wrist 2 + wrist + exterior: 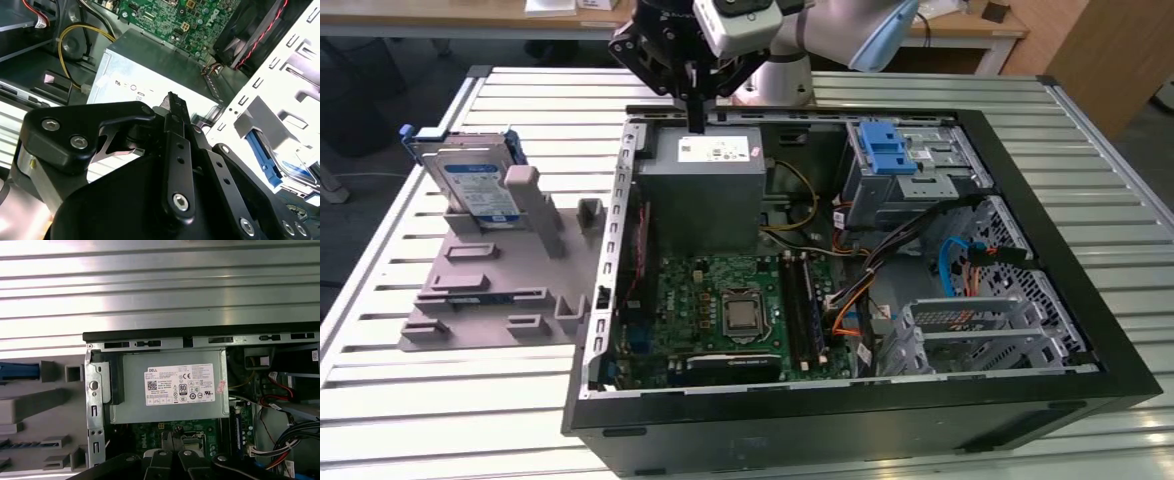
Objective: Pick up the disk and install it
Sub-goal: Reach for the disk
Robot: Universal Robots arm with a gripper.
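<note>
Though closed empty above the power supply (707, 180), hangs well apart from the disk (474, 185), standing upright toward the exterior view's left of the gripper (698, 118).

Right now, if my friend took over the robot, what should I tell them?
The hand is shut and holds nothing. It hangs above the power supply in the open computer case.
The disk stands upright in the grey holder on the table, at the exterior view's left of the case.
Done: nothing that shows.
Left: the disk is not yet picked up or installed.
</note>
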